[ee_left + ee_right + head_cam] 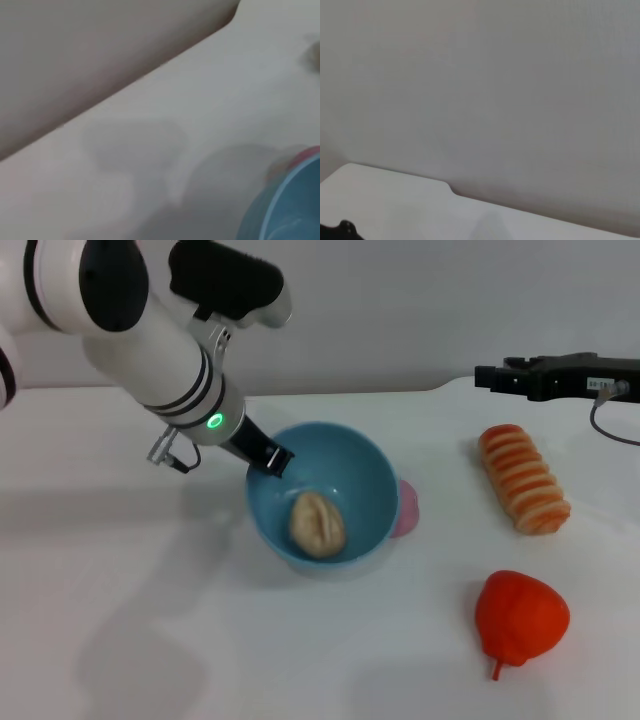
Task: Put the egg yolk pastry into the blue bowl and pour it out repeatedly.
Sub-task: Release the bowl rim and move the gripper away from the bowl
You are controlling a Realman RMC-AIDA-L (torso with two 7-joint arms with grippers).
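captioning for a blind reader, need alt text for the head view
The left claw grips the rim of the blue bowl, which holds the egg yolk pastry. A striped bread and a red fruit lie to the right; the right claw hangs at the far right.

The blue bowl (pixel 365 475) looked like smooth plastic with a soft sheen. The egg yolk pastry (pixel 317 524) was matt and doughy. The desk (pixel 120 620) was smooth white.

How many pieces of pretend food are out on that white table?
4: a beige egg yolk pastry inside the blue plastic bowl, a pink bun mostly hidden behind it, a striped orange bread, a red strawberry.
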